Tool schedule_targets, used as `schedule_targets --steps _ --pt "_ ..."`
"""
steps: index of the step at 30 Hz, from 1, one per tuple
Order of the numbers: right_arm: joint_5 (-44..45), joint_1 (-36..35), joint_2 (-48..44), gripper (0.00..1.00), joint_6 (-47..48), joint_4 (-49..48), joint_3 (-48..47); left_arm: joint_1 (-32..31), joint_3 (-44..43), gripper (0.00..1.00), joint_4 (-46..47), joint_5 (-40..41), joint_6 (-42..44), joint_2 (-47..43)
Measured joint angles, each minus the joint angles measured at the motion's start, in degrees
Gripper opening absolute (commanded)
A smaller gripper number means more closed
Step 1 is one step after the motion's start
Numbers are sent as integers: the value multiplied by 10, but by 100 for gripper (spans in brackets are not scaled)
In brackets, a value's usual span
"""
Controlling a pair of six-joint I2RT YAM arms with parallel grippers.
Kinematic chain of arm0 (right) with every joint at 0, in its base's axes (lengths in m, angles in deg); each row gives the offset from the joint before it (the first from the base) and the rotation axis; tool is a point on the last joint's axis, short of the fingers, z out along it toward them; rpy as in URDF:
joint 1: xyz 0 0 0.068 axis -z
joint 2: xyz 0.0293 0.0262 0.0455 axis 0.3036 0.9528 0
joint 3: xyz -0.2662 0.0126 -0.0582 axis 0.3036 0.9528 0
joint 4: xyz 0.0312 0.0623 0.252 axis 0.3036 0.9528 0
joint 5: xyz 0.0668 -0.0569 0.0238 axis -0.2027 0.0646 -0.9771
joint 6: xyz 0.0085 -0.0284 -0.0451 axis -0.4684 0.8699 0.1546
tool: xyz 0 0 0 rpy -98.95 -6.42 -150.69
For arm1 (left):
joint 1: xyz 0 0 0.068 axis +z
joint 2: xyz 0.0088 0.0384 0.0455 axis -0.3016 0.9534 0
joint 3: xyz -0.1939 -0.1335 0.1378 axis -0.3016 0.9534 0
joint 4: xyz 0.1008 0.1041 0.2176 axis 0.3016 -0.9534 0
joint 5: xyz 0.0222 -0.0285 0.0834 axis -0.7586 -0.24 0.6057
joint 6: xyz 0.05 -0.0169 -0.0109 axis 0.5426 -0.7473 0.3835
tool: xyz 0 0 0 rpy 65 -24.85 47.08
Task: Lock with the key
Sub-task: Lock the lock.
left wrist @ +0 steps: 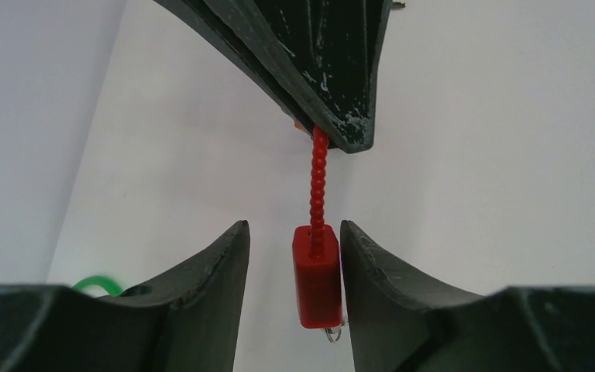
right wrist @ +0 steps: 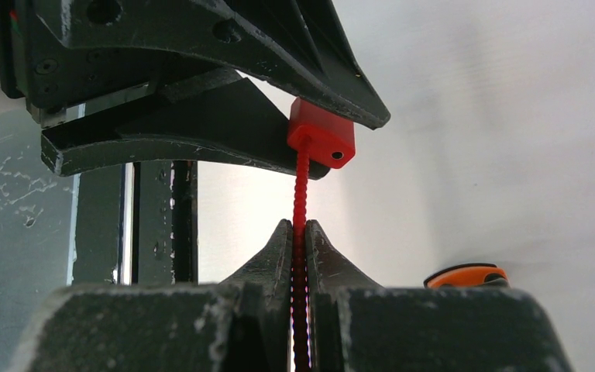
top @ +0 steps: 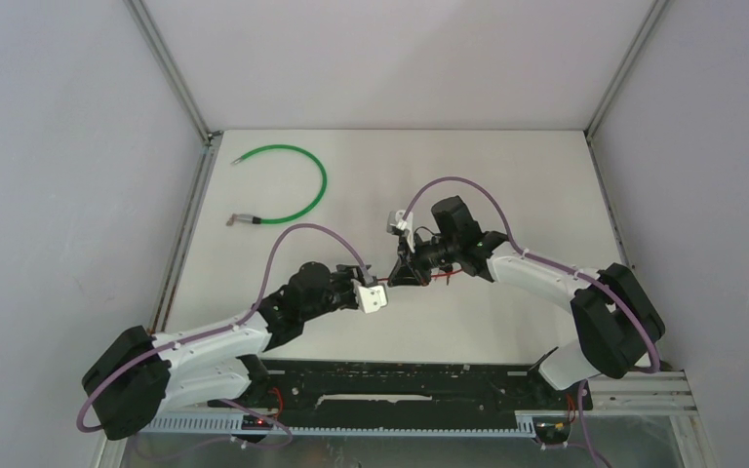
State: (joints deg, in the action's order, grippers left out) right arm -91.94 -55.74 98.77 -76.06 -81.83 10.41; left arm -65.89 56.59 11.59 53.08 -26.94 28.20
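**State.** The right gripper [right wrist: 298, 232] is closed on the red beaded stem [right wrist: 300, 186]. In the right wrist view its tips are pressed to the stem from both sides. The left gripper [left wrist: 294, 232] is spread apart, and the red block [left wrist: 318, 283] at the stem's end stands between its fingers without being clamped. The block is touching, or all but touching, the finger at the right of the frame, and a clear gap is seen on the other side. The piece is held in the air over the table [top: 507, 175], near the centre of the top view. Whether it is the lock or the key cannot be told.

**Risks (judged).**
- The block sits off-centre. If the left fingers are closed as they stand, it is likely to be pushed sideways and the thin stem bent out of line.
- The stem is slim and beaded. It may slip through the right tips if it is pulled along its length.
- The two sets of fingertips are very near each other, so contact between them is possible on any small approach.

**Surroundings.**
- A green cable [top: 324, 183] is lying at the upper left of the top view, well apart from both grippers.
- An orange piece [right wrist: 465, 275] is seen at the lower right of the right wrist view, partly hidden. Its nature cannot be told.
- A small metal loop [left wrist: 333, 333] is noted under the block.
- Only the opposing gripper's fingers are judged to stand in the way.
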Motion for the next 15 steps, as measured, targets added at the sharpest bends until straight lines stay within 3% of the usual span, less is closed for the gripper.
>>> schedule_targets --steps 15 --pt "9 13 -11 0 -15 -25 6 0 16 44 5 0 0 -1"
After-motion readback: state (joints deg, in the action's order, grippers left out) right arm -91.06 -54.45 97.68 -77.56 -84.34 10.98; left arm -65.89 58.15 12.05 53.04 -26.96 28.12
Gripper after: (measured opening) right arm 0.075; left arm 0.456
